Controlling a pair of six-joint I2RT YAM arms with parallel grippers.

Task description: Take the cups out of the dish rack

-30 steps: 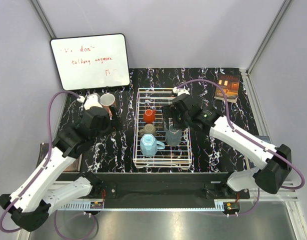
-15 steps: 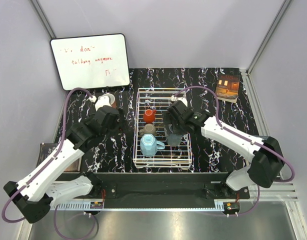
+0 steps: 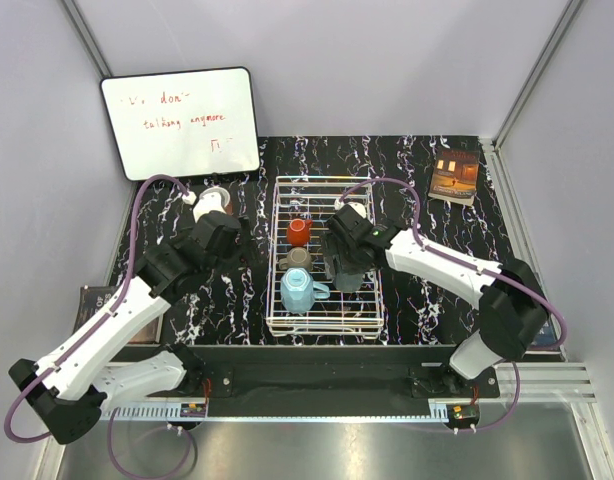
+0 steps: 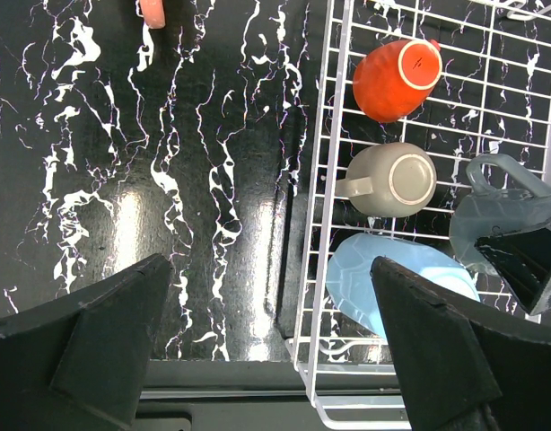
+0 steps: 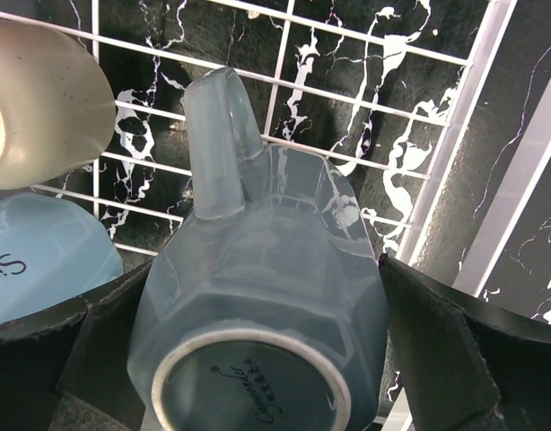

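The white wire dish rack (image 3: pixel 372 300) holds a red cup (image 3: pixel 298 231), a taupe cup (image 3: pixel 299 257), a light blue faceted cup (image 3: pixel 296 291) and a dark grey cup (image 3: pixel 349 281). The dark grey cup (image 5: pixel 266 269) is upside down. My right gripper (image 3: pixel 343 264) is open and low over it, one finger on each side (image 5: pixel 262 359). My left gripper (image 3: pixel 242 245) is open and empty above the table, left of the rack (image 4: pixel 271 359). The salmon cup (image 3: pixel 217 194) stands on the table behind the left wrist, partly hidden. The left wrist view shows the red (image 4: pixel 392 81), taupe (image 4: pixel 392 180) and blue (image 4: pixel 392 278) cups.
A whiteboard (image 3: pixel 182 120) with red writing leans at the back left. A picture book (image 3: pixel 455 175) lies at the back right. A dark flat object (image 3: pixel 87 300) lies at the table's left edge. Grey walls close in both sides.
My right gripper has moved down and left onto the dark grey cup. My left arm has shifted right from the salmon cup toward the rack's left side.
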